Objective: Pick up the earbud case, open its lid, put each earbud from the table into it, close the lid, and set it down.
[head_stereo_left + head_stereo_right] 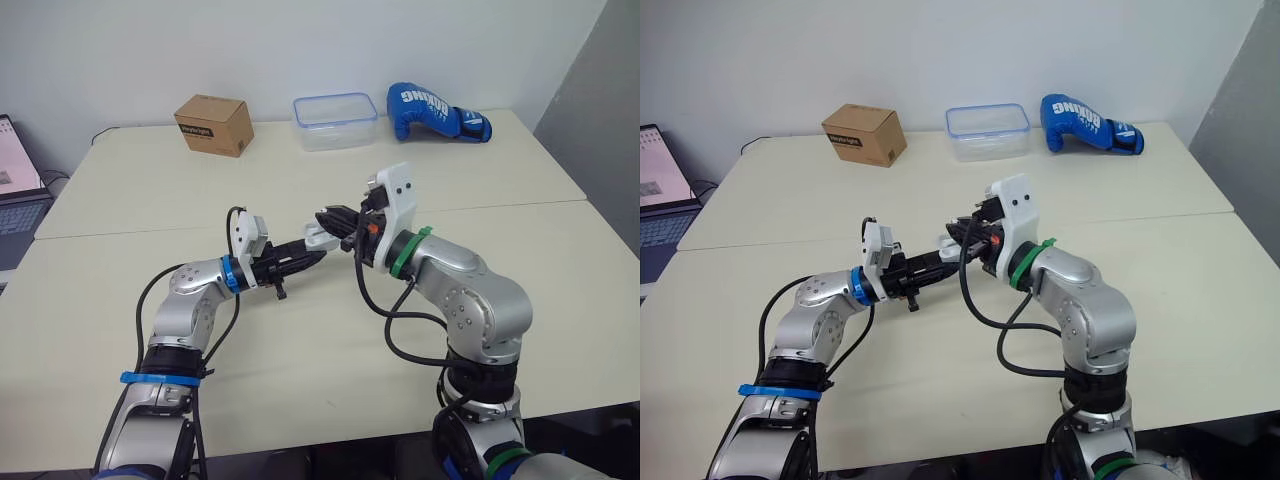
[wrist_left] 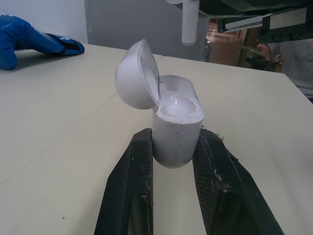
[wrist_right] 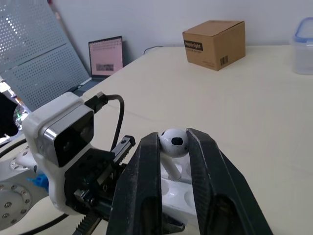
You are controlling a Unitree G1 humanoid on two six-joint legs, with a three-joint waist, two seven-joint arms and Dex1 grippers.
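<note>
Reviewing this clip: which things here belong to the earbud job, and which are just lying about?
Job: white open-lidded earbud case, clamped in the left gripper; white earbud, pinched in the right gripper over it.
Lying about: brown cardboard box; clear plastic container with blue rim; blue boxing glove; open laptop.

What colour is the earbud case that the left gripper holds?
White, lid and body alike; the left wrist view shows the earbud case best.
</note>
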